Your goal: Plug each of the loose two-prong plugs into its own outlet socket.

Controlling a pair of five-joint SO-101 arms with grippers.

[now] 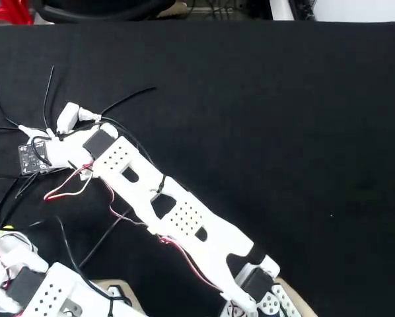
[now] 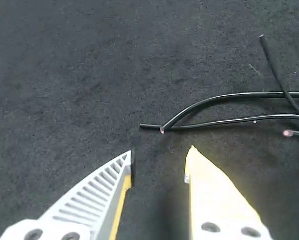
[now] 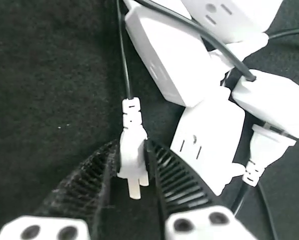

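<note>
So, you are early in the job. The tabletop (image 1: 283, 132) lies bare and wide away from the sockets (image 3: 204, 142), so there is plenty of room to swing on that side. The sockets themselves sit well in from the tabletop's far edge in the high view, which leaves a good margin beyond them.

Your right arm (image 1: 178, 211) stretches across to the sockets, and its gripper (image 3: 133, 152) has the black fingers (image 3: 89, 185) clamped on a white plug (image 3: 132, 132). The plug is just beside the sockets with its prongs pointing back toward the wrist, away from them. It is not seated, and I judge you will have to turn it before it can go in.

Your left arm (image 1: 45, 290) sits apart from the sockets. Its gripper (image 2: 160, 150) hangs spread and empty over bare cloth, just short of the cords (image 2: 229, 107).

A second plug (image 3: 263, 145) rests against one socket block, but I cannot tell whether it is pushed home. The other socket faces you can see are open.

Space among the sockets is tight, because the blocks touch or overlap and cords cross over them. Expect snags there.
</note>
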